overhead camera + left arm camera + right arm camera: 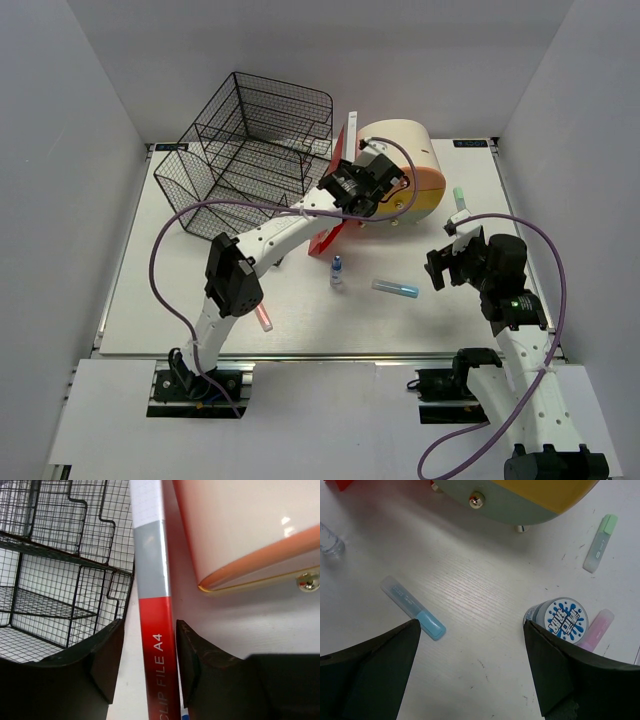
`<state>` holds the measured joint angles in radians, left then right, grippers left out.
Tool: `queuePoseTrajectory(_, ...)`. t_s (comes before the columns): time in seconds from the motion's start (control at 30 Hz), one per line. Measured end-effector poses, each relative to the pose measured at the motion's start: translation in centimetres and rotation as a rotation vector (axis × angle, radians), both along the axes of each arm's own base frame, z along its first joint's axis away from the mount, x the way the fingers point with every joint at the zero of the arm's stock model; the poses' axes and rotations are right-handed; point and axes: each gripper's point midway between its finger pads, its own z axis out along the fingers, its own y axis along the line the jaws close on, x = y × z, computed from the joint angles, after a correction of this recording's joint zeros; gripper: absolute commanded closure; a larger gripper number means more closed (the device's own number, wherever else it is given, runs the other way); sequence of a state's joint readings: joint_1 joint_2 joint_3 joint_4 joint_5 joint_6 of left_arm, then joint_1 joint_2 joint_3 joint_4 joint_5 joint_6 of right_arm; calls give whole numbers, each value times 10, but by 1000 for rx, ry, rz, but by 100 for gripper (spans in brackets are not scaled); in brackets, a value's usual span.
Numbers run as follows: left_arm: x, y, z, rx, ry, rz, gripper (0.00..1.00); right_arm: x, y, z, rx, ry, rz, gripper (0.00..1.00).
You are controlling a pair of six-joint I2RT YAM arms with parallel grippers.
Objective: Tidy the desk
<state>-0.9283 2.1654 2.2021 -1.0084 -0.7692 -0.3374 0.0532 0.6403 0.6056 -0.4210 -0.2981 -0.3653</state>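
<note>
Left gripper straddles a red "CLIP FILE A4" file, jaws unclamped. Right gripper gapes wide above three highlighters.

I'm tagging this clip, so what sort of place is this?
Probably a robot lab cell staged as an office desk: white walls enclose the desk, which holds a wire mesh tray, a clip file and a blue highlighter.

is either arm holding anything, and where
Nothing yet: the left pincer straddles the spine of the red and grey clip file, a gap on one side; the right pincer is empty.
</note>
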Motion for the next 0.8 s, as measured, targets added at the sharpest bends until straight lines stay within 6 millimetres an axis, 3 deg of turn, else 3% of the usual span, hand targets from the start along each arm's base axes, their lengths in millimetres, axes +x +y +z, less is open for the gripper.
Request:
queuePoseTrajectory(0.17,-1,-4,-8,4,22,-16,50,0,0,0,0,0,0,11)
queuePoseTrajectory(0.6,5,5,-11,8,35,-2,77,0,0,0,0,-2,0,11)
queuePoseTrajectory(0.8,9,8,-8,17,27,1,95,0,0,0,0,-2,-1,11)
